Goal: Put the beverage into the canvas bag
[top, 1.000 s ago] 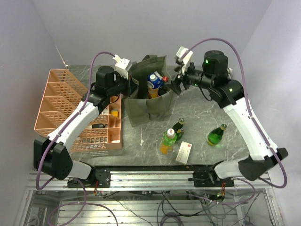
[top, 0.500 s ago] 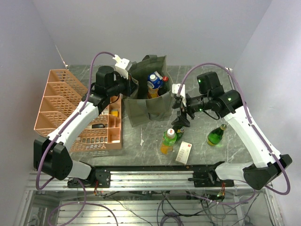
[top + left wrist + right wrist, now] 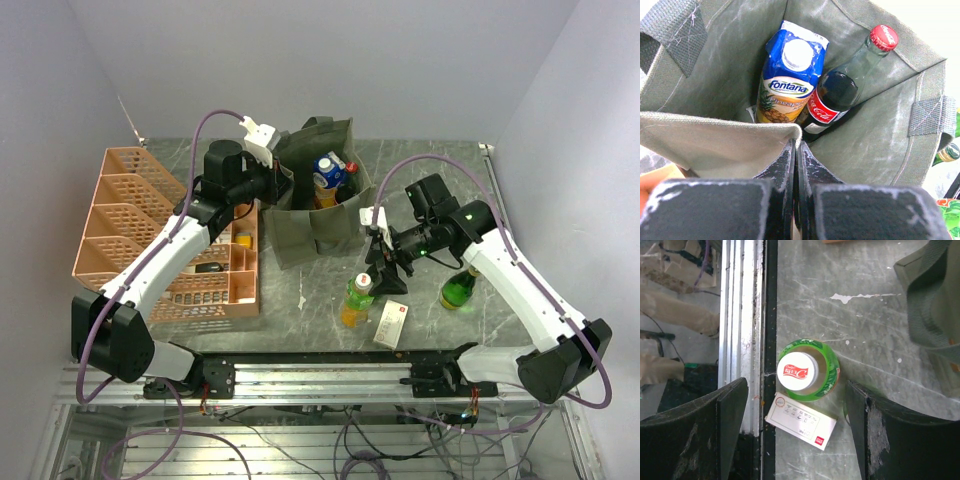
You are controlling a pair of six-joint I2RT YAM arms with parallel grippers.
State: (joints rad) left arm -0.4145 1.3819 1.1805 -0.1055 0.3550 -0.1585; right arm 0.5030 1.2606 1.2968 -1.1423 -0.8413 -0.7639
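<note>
The L gripper (image 3: pixel 796 150) has its two fingers pressed together on the near rim of the canvas bag (image 3: pixel 315 215) — it pinches the cloth. The top cam only shows the L arm reaching to the bag's left side. The L wrist cam shows the pinch up close.

Inside the bag, the L wrist cam shows a blue juice carton (image 3: pixel 790 75) w/ a white cap and a pineapple on it. A cola bottle (image 3: pixel 837 95) w/ a red cap leans right against it. From the top cam you see their tops and the carton's front.

The R gripper (image 3: pixel 796 385) is wide open and points down. The R wrist cam looks straight down on the drink bottle (image 3: pixel 807 371). It has a green label and a white cap w/ red letters. It stands on the table (image 3: pixel 840 315) btw the two fingers, w/ a gap on each side. It's outside the bag, in front of it, near the table's front edge. A small white box (image 3: pixel 801 420) lies just beside it. The top cam shows orange drink in that bottle — the wrist cam doesn't.

Only the top cam shows most of the pink crate (image 3: pixel 130 220) left of the bag. It also shows a dark green bottle (image 3: pixel 460 288) on the table, R of the drink bottle.
</note>
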